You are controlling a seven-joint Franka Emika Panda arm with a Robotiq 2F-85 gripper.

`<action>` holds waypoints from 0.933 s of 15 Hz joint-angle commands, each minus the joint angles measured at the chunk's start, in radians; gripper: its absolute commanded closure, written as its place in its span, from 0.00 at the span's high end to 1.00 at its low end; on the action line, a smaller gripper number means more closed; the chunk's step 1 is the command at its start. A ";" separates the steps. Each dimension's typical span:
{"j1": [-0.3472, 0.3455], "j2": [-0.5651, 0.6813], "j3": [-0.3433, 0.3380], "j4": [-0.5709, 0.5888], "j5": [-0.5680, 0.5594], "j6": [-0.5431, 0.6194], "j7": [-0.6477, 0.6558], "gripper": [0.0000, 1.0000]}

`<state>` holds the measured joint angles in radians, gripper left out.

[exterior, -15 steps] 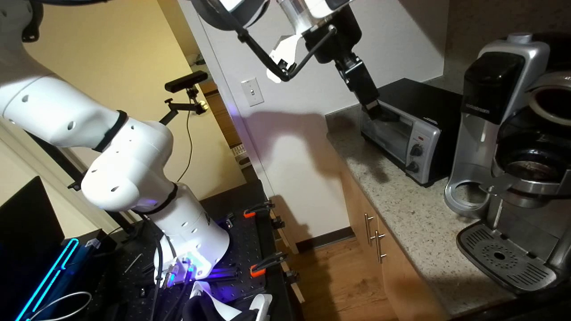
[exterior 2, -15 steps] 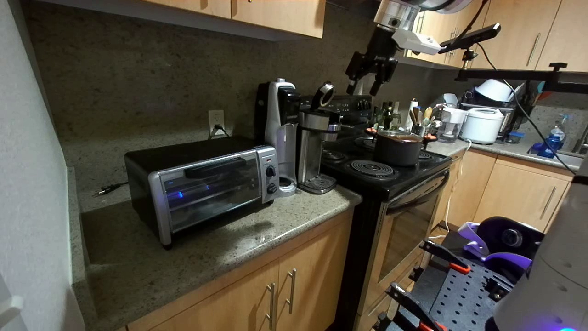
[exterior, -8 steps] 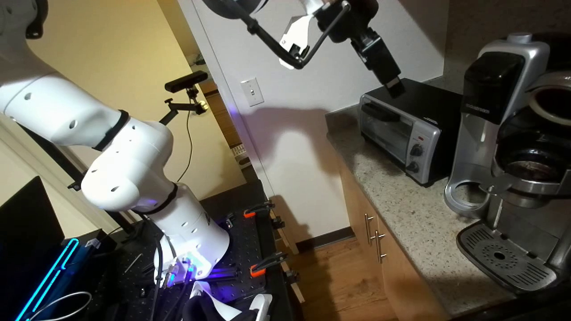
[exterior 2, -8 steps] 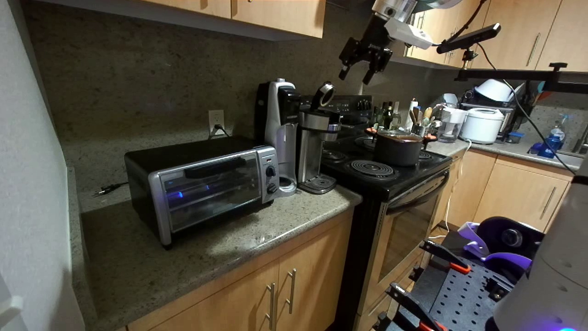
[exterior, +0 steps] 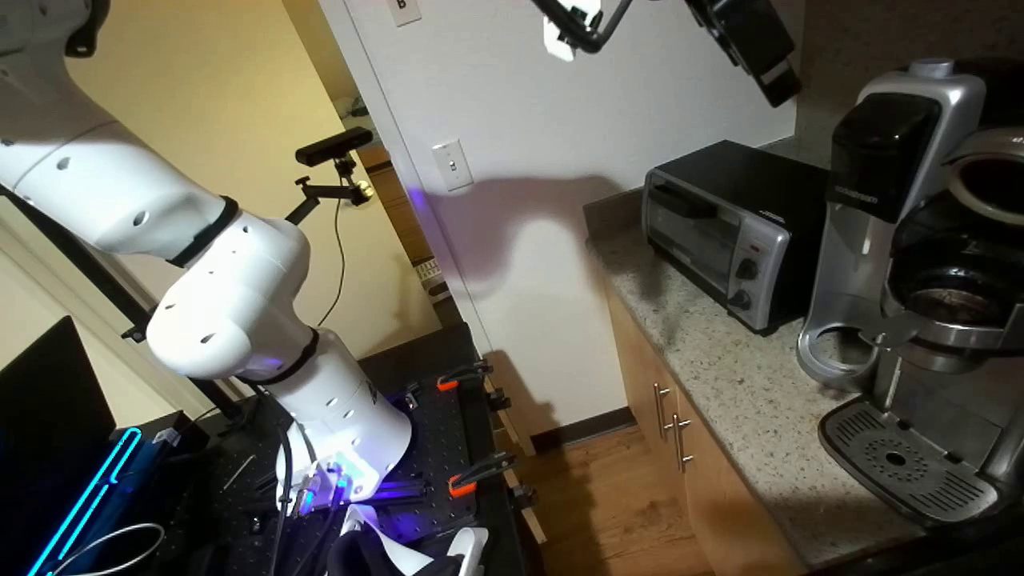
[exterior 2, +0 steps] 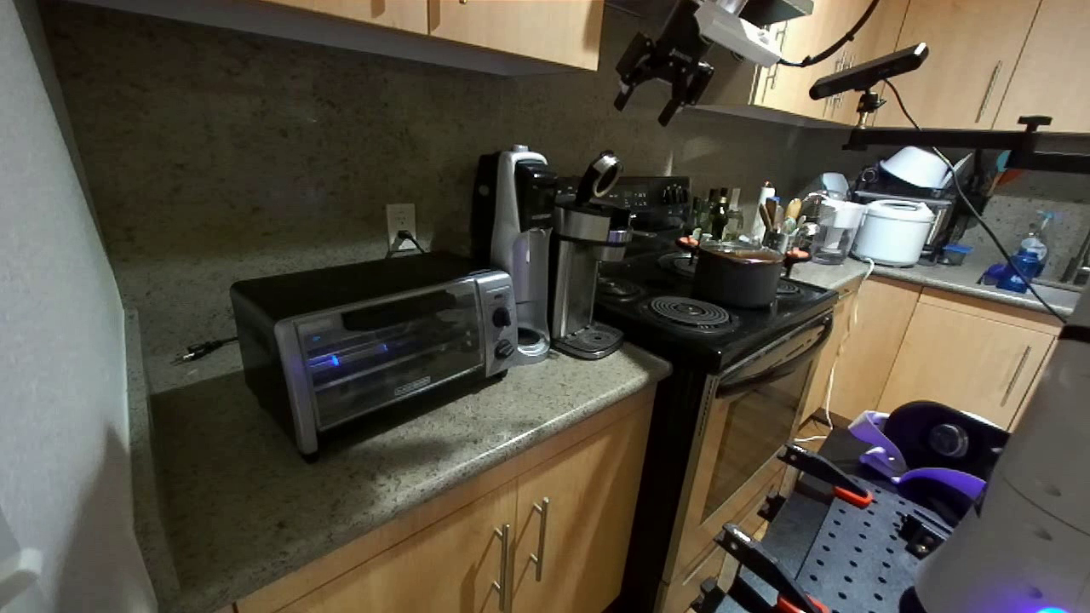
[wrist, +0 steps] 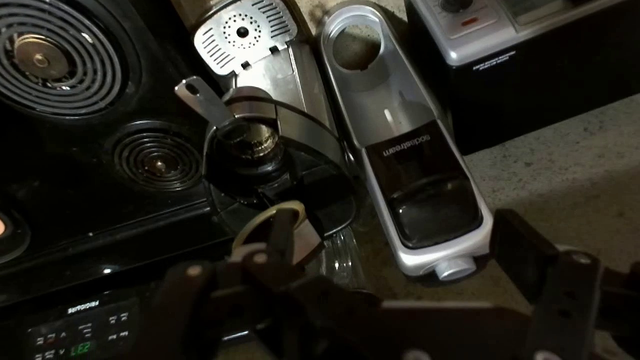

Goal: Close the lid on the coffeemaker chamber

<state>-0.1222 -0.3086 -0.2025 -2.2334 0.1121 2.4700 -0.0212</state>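
Note:
The lid [exterior 2: 606, 175] is a silver-grey flap standing raised on the coffeemaker. Its dark inner side shows in an exterior view [exterior: 996, 182] and its outside in the wrist view [wrist: 306, 239]. The coffeemaker chamber [wrist: 252, 167] below it is dark and uncovered; it shows in both exterior views [exterior: 952, 248] [exterior 2: 596, 209]. My gripper [exterior 2: 643, 107] is open and empty, well above the coffeemaker and apart from it. In the wrist view the gripper [wrist: 394, 218] has its fingers wide apart; one finger [wrist: 283, 235] overlaps the lid in the picture and hides part of it.
A silver sodastream machine [exterior 2: 521, 247] stands close beside the coffeemaker, then a toaster oven [exterior 2: 392, 340]. On the other side is a stove [exterior 2: 656, 336] with a dark pot [exterior 2: 737, 277]. An upper cabinet [exterior 2: 511, 30] hangs over the counter [exterior 2: 562, 387].
My gripper has risen and moved to the right in one exterior view, and risen and shifted slightly left in another. It stays open. The lid has not moved.

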 commanded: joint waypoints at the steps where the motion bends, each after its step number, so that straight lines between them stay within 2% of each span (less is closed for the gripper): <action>1: 0.005 0.068 -0.011 0.090 0.031 -0.032 -0.040 1.00; 2: -0.008 0.033 0.004 0.043 0.011 -0.006 -0.004 1.00; 7: -0.013 0.079 0.004 0.072 0.003 0.016 0.002 1.00; 14: -0.025 0.175 0.001 0.183 0.017 0.011 0.037 1.00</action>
<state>-0.1372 -0.1888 -0.2065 -2.1213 0.1196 2.4760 -0.0105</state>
